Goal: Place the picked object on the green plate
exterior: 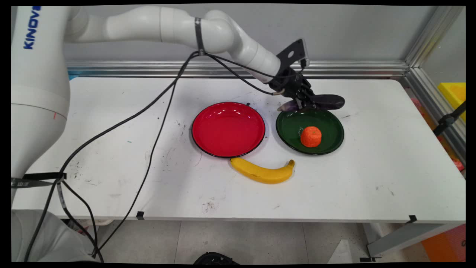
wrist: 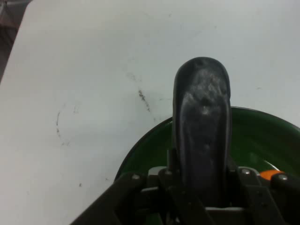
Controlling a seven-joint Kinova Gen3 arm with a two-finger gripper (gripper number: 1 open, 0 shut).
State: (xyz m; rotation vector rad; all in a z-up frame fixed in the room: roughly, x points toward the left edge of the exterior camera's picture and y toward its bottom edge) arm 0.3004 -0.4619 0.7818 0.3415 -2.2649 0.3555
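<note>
Eggplant (exterior: pixel 327 101) clamped between fingers (wrist: pixel 164 176), over green plate's (exterior: pixel 286 126) far rim.

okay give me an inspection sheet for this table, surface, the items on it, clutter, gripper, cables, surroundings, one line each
Surface: white table, scuffed with dark marks.
Things: dark purple eggplant held in the gripper, over the far rim of the green plate; an orange lies in that plate; empty red plate to its left; banana on the table in front of both plates.
Clutter: nothing seen.
Gripper: black gripper, shut on the eggplant.
Cables: black cables hang from the arm across the table's left part and over its near edge.
Surroundings: grey wall and aluminium rail behind; yellow bin at right.
</note>
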